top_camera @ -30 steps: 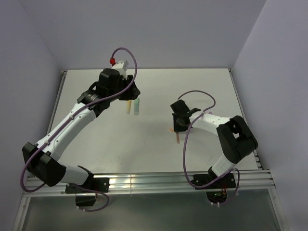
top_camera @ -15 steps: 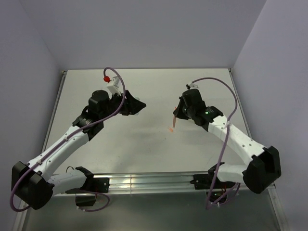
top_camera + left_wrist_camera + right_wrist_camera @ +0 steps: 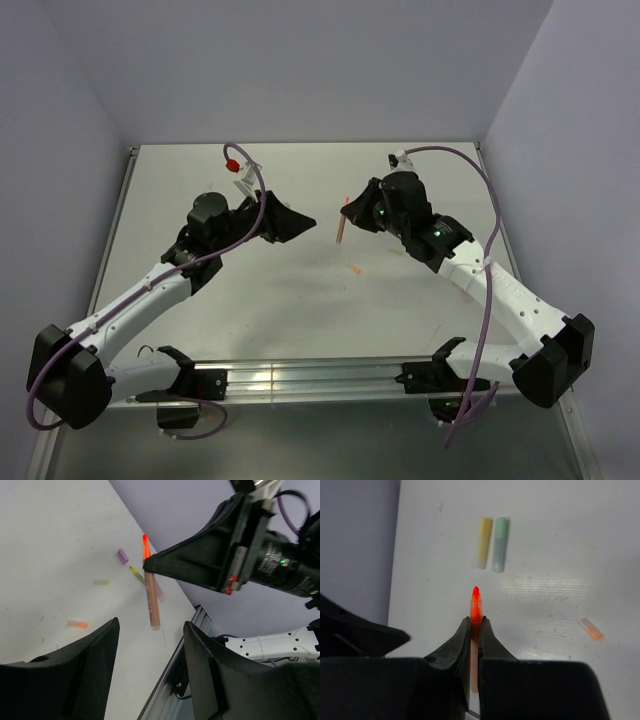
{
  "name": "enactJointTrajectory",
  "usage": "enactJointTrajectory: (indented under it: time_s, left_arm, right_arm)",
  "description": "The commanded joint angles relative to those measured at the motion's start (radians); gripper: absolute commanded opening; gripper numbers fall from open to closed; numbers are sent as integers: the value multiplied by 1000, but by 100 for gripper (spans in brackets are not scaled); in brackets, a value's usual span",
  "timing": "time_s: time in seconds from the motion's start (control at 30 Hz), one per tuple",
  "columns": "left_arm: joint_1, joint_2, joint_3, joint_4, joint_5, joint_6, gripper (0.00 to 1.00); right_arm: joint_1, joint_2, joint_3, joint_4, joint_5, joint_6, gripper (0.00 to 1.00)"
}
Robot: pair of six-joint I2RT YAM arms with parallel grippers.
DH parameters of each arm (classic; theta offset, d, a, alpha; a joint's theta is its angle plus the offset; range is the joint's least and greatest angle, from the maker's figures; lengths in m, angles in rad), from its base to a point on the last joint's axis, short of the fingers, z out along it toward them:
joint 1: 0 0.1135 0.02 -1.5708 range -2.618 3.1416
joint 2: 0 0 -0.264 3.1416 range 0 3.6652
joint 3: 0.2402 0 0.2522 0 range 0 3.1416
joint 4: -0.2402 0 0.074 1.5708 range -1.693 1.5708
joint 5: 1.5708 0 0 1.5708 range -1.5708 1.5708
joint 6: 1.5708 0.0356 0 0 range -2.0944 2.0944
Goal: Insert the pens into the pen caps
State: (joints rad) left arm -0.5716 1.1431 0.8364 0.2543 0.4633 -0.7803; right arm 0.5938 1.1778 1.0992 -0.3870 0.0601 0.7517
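Orange-red pen [image 3: 475,600]: held in the air over mid-table, bare tip pointing to the far side and sticking out just past the jaws. No cap on it.
Right gripper [image 3: 474,625]: jaws pressed together on that pen near its tip end.
Left gripper [image 3: 303,222]: jaws spread with nothing between them. It was raised and facing the right gripper across a small gap.
Change: a second earlier the right gripper was low at near-right, with the pen close to the table [image 3: 420,170]. The left one hung over the far-left pens. Both arms had since swung up and inward to face each other.
Meaning: the pick looked done, but with no cap in the left jaws no insertion was possible yet. Probably a handover or regrasp, or a cap fetch was still owed.
On table: yellow pen [image 3: 484,542] and mint-teal pen [image 3: 500,544] lay side by side at far left. Purple cap [image 3: 122,556] lay beyond the held pen, toward the right. Orange stub [image 3: 591,629] lay just near of the grippers, possibly a cap.
Hidden: the top view lost the yellow and mint-teal pens under the left arm. A thin yellowish stick was partly behind the held pen, and a greenish blur could not be identified. Whether the two lying pens were already capped could not be told.
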Motion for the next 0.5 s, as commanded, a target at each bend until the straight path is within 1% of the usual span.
enactJointTrajectory:
  time_s: [0.0,0.17,0.47]
  left_arm:
    - [-17,30,4,59,26,-2,59]
    - [-37,67,10,91,37,-11,57]
    - [-74,79,36,82,25,-5,56]
  right_arm:
    - [32,-1,85,39,29,29,0]
    - [81,19,139,23,55,32,0]
    - [126,57,192,23,66,31,0]
